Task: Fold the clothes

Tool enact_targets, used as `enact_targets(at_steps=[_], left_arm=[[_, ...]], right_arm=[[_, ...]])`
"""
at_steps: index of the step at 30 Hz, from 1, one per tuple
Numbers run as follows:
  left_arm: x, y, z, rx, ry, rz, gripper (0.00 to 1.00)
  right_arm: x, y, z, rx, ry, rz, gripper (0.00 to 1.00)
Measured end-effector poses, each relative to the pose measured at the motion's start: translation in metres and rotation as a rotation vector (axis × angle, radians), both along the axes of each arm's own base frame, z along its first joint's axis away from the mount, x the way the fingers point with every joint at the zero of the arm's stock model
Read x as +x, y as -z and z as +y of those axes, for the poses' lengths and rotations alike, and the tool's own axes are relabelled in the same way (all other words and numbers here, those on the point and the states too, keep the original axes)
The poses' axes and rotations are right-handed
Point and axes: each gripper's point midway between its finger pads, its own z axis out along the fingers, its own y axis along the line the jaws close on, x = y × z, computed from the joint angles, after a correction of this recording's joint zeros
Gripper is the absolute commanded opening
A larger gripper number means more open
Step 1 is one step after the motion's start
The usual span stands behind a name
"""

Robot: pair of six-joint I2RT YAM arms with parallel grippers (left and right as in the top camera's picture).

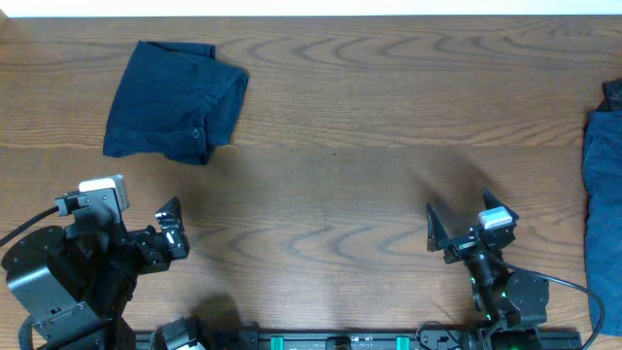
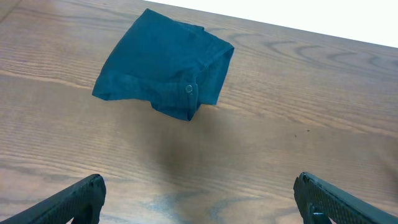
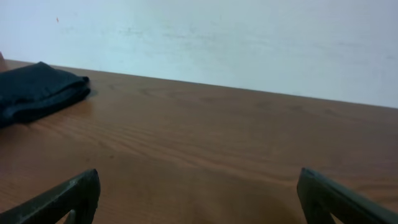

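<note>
The dark navy garment [image 1: 175,101] lies folded into a compact bundle at the back left of the wooden table, its small pale button facing the front. It also shows in the left wrist view [image 2: 161,62] and at the left edge of the right wrist view [image 3: 37,90]. My left gripper [image 1: 170,231] is open and empty near the front left, well short of the garment; its fingers frame bare wood in the left wrist view [image 2: 199,199]. My right gripper [image 1: 468,226] is open and empty at the front right, its fingers wide apart in the right wrist view [image 3: 199,196].
A brighter medium-blue fabric heap [image 1: 604,204] lies along the table's right edge. A pale wall runs behind the table's far edge [image 3: 249,43]. Bare wood lies between the two grippers [image 1: 321,214].
</note>
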Motion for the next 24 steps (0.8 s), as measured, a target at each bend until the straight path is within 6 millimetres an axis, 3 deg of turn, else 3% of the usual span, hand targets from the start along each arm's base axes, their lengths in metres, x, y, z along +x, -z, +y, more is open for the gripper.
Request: enact_targets(at_steps=[24], left_arm=[[0.0002,0.0,-0.0023,0.0,0.012,0.0,0.98]], right_arm=[[-0.0001,0.0,0.0003,0.027,0.0,0.008,0.99]])
